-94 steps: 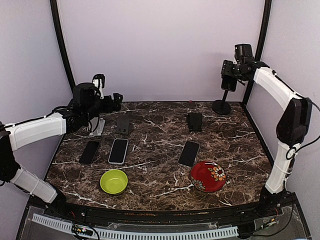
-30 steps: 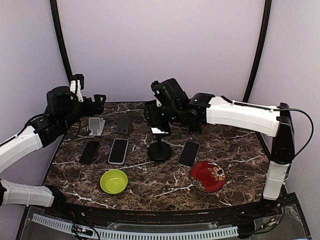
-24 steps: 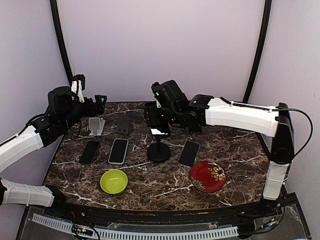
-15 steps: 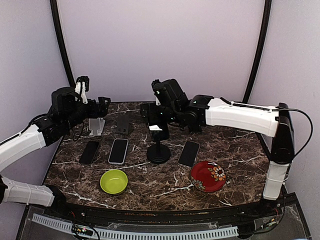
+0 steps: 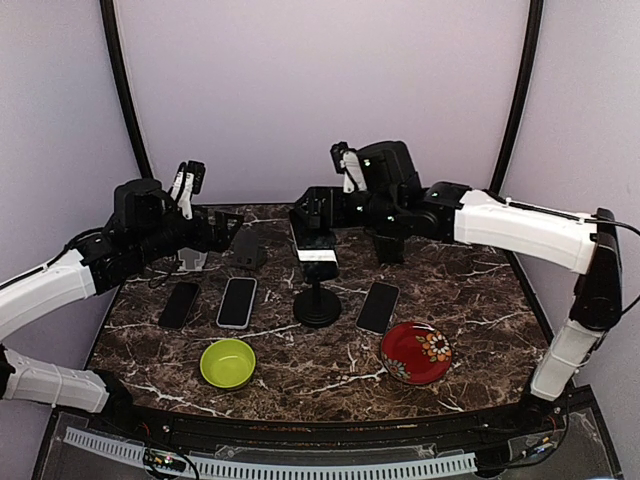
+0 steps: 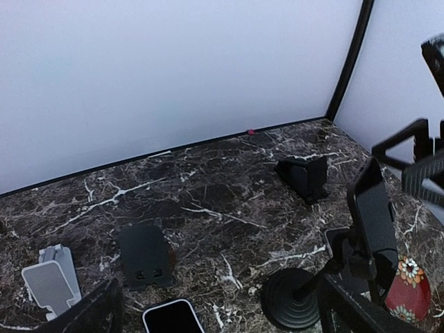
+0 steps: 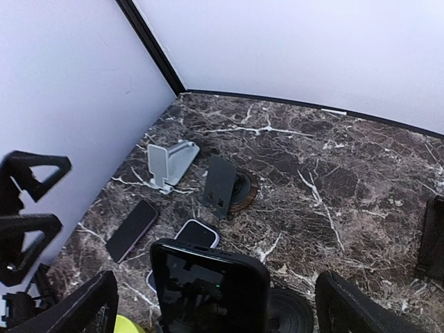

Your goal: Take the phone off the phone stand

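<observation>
A black phone (image 5: 316,241) stands upright, clamped at the top of a black pole stand with a round base (image 5: 318,307) in the middle of the table. My right gripper (image 5: 318,208) is open just behind and above the phone. In the right wrist view the phone (image 7: 208,288) sits between the spread fingers (image 7: 83,312) with a gap on each side. My left gripper (image 5: 222,231) is open and empty to the left of the stand. The left wrist view shows the phone (image 6: 372,215) and the base (image 6: 291,300) at the lower right.
Three phones lie flat: a black one (image 5: 179,304), a white-edged one (image 5: 237,301), a black one (image 5: 378,306). A green bowl (image 5: 227,362) and a red floral plate (image 5: 415,352) sit near the front. A grey stand (image 5: 192,255) and two black stands (image 5: 248,248) (image 5: 389,243) are at the back.
My right gripper set the stand with the phone down mid-table, then drew back towards the rear right. My left gripper has moved right, closer to the stand.
</observation>
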{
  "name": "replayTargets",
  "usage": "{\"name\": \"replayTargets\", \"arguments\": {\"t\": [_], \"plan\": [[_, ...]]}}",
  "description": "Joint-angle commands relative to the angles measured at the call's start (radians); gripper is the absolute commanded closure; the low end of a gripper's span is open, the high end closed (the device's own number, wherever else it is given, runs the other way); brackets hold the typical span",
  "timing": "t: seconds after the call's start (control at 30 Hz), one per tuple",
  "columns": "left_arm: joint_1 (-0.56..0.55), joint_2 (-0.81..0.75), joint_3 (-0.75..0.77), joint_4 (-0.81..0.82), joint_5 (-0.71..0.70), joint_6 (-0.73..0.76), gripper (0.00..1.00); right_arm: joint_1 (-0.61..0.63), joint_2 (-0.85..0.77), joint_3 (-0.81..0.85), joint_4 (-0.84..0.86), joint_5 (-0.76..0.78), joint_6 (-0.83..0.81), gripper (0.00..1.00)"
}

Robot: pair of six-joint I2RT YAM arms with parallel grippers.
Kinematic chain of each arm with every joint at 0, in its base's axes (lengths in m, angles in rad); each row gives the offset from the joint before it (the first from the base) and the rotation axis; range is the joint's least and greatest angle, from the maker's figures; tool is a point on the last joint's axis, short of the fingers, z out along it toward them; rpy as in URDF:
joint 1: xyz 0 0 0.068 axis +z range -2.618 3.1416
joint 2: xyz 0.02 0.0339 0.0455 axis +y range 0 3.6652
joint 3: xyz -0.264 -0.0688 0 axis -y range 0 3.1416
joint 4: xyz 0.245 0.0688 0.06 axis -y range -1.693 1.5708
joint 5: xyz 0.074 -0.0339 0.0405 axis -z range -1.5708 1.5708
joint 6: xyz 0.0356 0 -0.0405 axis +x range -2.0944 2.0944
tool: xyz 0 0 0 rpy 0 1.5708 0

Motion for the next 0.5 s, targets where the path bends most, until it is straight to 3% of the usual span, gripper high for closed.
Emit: {"name": "replayTargets", "arguments": {"t": [0.0, 0.23, 0.37, 0.47], "plan": [[-0.023, -0.032, -0.028, -0.066, 0.140, 0.068, 0.01, -0.103, -0.126, -0.083, 0.115, -0.221, 0.006, 0.00], [-0.106, -0.021, -0.090, -0.069, 0.275, 0.226, 0.07, -0.258, -0.229, -0.242, 0.156, -0.514, -0.029, 0.06], [-0.161, -0.099, -0.240, 0.128, 0.313, 0.467, 0.04, -0.323, -0.258, -0.306, 0.160, -0.663, -0.044, 0.09], [-0.162, -0.112, -0.304, 0.273, 0.301, 0.566, 0.03, -0.343, -0.277, -0.360, 0.182, -0.718, -0.020, 0.10]]}}
